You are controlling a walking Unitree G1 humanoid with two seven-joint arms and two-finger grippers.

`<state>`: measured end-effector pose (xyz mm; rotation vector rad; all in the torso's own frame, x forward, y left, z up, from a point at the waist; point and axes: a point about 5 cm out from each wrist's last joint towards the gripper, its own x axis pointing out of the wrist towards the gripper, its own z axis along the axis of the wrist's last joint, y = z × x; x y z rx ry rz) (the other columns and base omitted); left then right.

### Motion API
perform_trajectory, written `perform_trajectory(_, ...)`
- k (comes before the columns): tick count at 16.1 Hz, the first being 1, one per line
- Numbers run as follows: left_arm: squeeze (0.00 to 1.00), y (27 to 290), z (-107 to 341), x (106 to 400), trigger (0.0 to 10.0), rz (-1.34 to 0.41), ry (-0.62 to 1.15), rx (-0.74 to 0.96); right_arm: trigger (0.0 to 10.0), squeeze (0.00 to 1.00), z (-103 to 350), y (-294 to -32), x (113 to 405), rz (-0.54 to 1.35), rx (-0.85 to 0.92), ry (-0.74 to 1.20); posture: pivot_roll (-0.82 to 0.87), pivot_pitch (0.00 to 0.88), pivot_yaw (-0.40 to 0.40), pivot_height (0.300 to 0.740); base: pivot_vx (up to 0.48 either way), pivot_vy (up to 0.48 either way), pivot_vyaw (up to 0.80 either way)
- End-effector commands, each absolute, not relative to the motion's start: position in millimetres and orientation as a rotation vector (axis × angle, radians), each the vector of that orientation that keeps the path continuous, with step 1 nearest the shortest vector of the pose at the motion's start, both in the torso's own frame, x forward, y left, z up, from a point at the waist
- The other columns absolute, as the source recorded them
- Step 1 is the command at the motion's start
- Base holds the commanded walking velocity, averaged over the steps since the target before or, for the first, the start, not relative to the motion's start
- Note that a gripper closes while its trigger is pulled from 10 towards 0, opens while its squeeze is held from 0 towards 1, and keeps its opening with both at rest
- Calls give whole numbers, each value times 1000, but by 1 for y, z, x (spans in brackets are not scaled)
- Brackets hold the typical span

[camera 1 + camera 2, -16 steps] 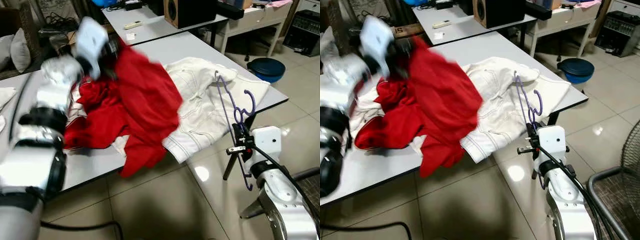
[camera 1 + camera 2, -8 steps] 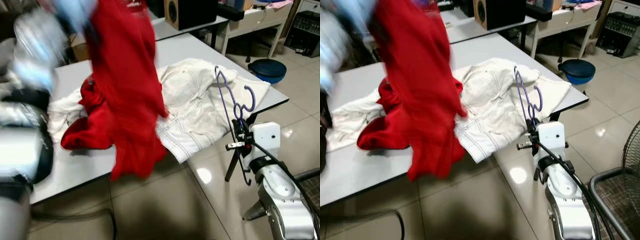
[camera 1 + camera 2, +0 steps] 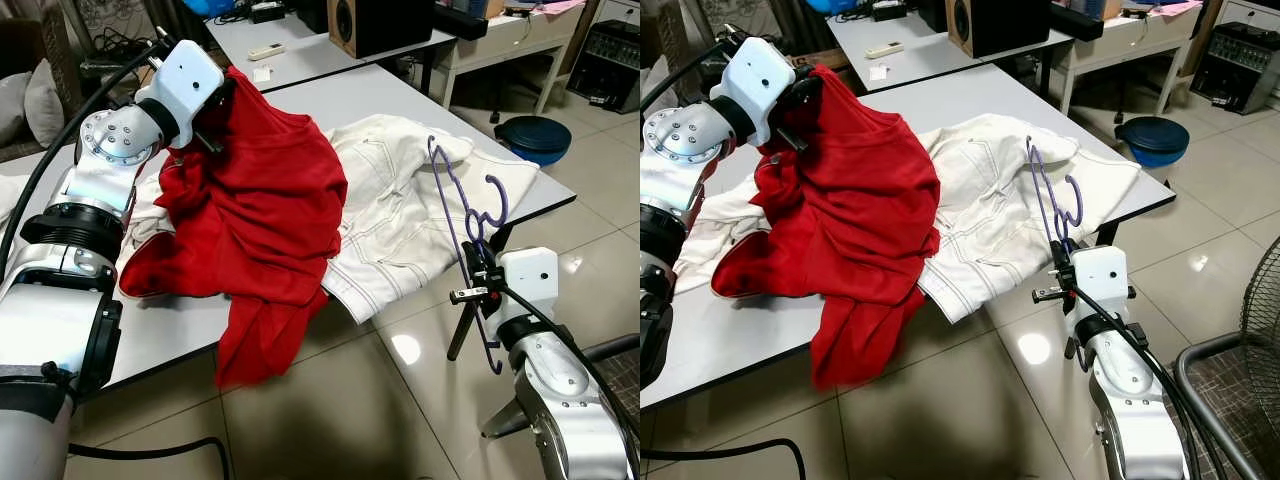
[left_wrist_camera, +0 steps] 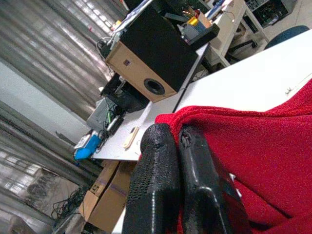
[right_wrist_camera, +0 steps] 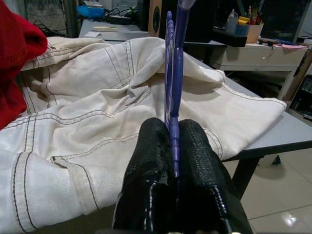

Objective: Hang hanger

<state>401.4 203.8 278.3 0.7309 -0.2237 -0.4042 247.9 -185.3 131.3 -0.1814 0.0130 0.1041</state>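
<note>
Room: we see a glossy tiled floor (image 3: 330, 420), pale and reflective, with a grey worktop (image 3: 390, 95) in front of the robot and a second one behind it carrying a black speaker box (image 3: 385, 22).
Hanger: we note a thin purple hanger (image 3: 462, 205), smooth, plastic-looking, with a curled hook at its upper end; it stands roughly upright just off the worktop's near edge, over the floor.
Right gripper: the right gripper (image 3: 1058, 262) has its fingers (image 5: 195, 161) pressed together on the hanger's frame near the hook, the frame sandwiched between the black pads.
Left gripper: the left gripper (image 4: 176, 141) is raised above the far side of the worktop; its textured black fingers (image 4: 156, 180) are pinched tight on an edge of the red garment (image 3: 255, 215).
Red garment: soft knit cloth, lifted at the grasped edge, draping in folds over the worktop with a tail hanging past the near edge.
White garment: heavy off-white fabric (image 3: 400, 210) with dark contrast stitching, spread flat and crumpled beside the red one, partly under it.
Other: dark blue round object (image 3: 532, 135) on the floor beyond the worktop.
</note>
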Motion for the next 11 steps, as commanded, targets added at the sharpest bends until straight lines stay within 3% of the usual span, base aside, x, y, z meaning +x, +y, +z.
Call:
perform_trajectory(1, 0, 207, 285, 401, 0, -394, -233, 736, 10000, 0, 134, -183, 248, 111, -179, -6, -139, 0, 148, 740, 0, 0, 0)
perform_trajectory(8, 0, 207, 285, 401, 0, -394, -233, 736, 10000, 0, 134, -183, 248, 111, -179, -6, -139, 0, 148, 740, 0, 0, 0)
perform_trajectory(11, 0, 207, 216, 375, 0, -484, -130, 541, 10000, 0, 125, -176, 243, 144, -162, 25, -93, 0, 126, 740, 0, 0, 0)
